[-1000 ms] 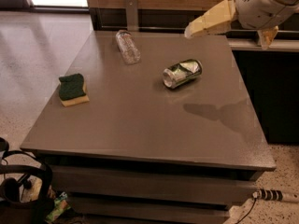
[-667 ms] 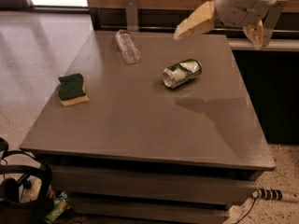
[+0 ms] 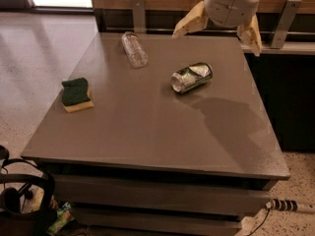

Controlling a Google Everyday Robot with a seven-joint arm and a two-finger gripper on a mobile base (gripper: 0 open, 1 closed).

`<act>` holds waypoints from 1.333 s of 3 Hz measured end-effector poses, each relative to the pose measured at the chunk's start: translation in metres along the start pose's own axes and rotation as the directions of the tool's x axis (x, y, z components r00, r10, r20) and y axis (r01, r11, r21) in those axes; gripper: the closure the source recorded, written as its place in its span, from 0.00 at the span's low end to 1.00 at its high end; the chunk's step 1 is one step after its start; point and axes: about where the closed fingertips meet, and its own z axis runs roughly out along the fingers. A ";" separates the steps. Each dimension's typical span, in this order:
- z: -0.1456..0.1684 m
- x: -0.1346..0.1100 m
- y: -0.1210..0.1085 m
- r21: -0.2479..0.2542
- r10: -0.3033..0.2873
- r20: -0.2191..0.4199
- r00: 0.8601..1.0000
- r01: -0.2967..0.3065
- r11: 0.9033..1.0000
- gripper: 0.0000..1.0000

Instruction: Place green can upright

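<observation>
The green can [image 3: 192, 76] lies on its side on the grey table [image 3: 147, 132], right of centre, its silver top facing the lower left. It looks dented. My gripper [image 3: 216, 31] hangs above the table's far edge, above and a little behind the can, not touching it. Its two pale yellow fingers [image 3: 189, 22] are spread wide apart and hold nothing.
A clear plastic bottle [image 3: 134, 49] lies on its side at the far left-centre of the table. A green-and-yellow sponge [image 3: 76, 94] sits near the left edge. A dark counter stands right of the table. Cables and a bag [image 3: 19, 200] lie on the floor at lower left.
My gripper has moved left along the table's far edge, from beyond the right side to above the can. The can, bottle and sponge have not moved.
</observation>
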 end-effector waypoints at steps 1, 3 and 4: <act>0.003 -0.005 -0.001 -0.005 0.038 -0.016 0.999 -0.038 0.999 0.00; 0.042 -0.018 -0.009 0.045 0.375 -0.140 0.916 -0.372 0.927 0.00; 0.056 -0.019 -0.009 0.062 0.487 -0.161 0.858 -0.484 0.873 0.00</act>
